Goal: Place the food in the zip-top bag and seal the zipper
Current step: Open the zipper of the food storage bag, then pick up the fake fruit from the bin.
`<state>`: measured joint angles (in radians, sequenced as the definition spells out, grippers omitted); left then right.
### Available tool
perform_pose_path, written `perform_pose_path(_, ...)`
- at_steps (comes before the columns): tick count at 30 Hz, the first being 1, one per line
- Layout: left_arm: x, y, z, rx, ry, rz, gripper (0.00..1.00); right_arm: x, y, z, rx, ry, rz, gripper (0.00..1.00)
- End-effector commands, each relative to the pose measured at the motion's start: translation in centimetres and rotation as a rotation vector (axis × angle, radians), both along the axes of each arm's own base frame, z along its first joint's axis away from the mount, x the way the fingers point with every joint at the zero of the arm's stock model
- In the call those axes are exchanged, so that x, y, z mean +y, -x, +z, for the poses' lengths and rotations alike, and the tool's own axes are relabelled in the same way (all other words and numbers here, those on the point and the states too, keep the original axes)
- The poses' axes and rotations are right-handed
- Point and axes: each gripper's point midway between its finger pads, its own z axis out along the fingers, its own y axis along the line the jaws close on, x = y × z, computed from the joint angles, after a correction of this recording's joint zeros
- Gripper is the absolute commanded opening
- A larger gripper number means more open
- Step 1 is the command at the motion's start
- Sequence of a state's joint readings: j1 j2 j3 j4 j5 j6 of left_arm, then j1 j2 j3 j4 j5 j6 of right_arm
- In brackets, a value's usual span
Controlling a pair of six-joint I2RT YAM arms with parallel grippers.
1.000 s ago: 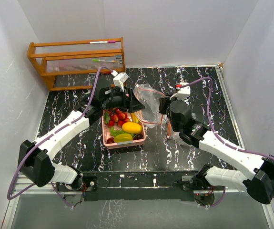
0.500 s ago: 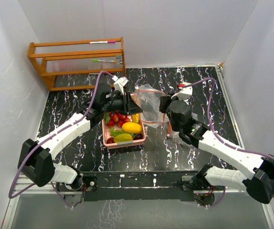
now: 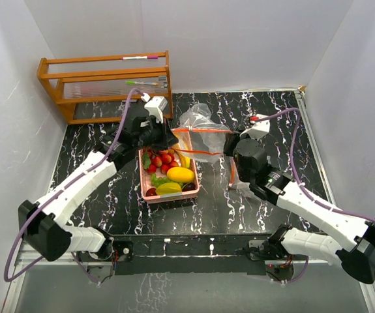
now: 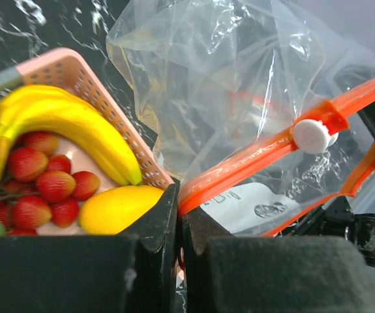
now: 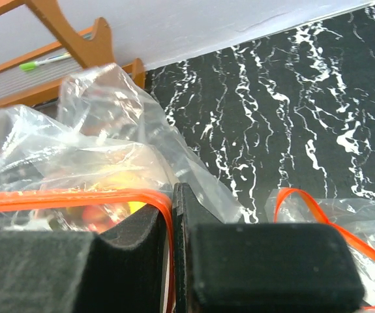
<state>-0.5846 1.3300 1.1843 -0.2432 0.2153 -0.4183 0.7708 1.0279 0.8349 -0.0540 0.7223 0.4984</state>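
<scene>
The food lies in a pink basket (image 3: 149, 186): a banana (image 4: 63, 124), a mango (image 4: 119, 208), strawberries (image 4: 44, 186) and a green piece (image 3: 167, 188). To the right of the basket's back part the clear zip-top bag (image 3: 203, 134) is stretched between both grippers, its orange zipper (image 4: 252, 163) carrying a white slider (image 4: 312, 135). My left gripper (image 4: 179, 199) is shut on the zipper's left end, above the basket's back right part. At the bag's right end my right gripper (image 5: 173, 208) is shut on the orange zipper strip (image 5: 76, 195). The bag's mouth gapes between the two orange strips (image 3: 200, 151).
A wooden rack (image 3: 105, 81) with pens stands at the back left, close behind my left gripper (image 3: 169, 135). White walls close in the table on three sides. Loose bag film with an orange loop (image 5: 304, 208) lies beside my right gripper (image 3: 229, 149).
My left gripper has shut on the bag's zipper edge and drawn back to the left. The right gripper shifted slightly right, so the bag is now pulled taut and wide between them.
</scene>
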Motion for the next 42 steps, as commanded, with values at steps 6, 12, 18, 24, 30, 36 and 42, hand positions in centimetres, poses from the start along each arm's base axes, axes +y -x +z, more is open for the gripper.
perform_pose_path(6, 4.4, -0.5, 4.4, -0.151, -0.134, 0.111, 0.0, 8.4, 2.1, 5.9, -0.107, 0.109, 0.541, 0.45)
perform_pose_path(12, 7.2, -1.4, 6.2, -0.217, -0.237, 0.21, 0.0, 11.7, 5.7, 9.4, -0.211, 0.079, 0.826, 0.69)
perform_pose_path(18, 11.4, -1.7, 8.9, -0.281, -0.378, 0.349, 0.0, 10.9, 10.0, 12.9, -0.388, 0.013, 0.946, 0.79)
perform_pose_path(24, 17.5, -1.1, 11.9, -0.35, -0.568, 0.559, 0.0, 9.9, 6.7, 9.0, -0.209, 0.066, 0.785, 0.74)
perform_pose_path(30, 22.3, 0.1, 12.6, -0.364, -0.764, 0.719, 0.0, 11.4, 3.0, 2.6, -0.024, 0.143, 0.71, 0.68)
perform_pose_path(36, 25.2, 0.9, 10.7, -0.303, -0.93, 0.78, 0.0, 14.6, 0.6, -0.3, 0.019, 0.189, 0.722, 0.66)
perform_pose_path(42, 25.5, 0.9, 7.9, -0.229, -0.911, 0.752, 0.0, 18.6, -1.4, -2.1, 0.034, 0.199, 0.755, 0.66)
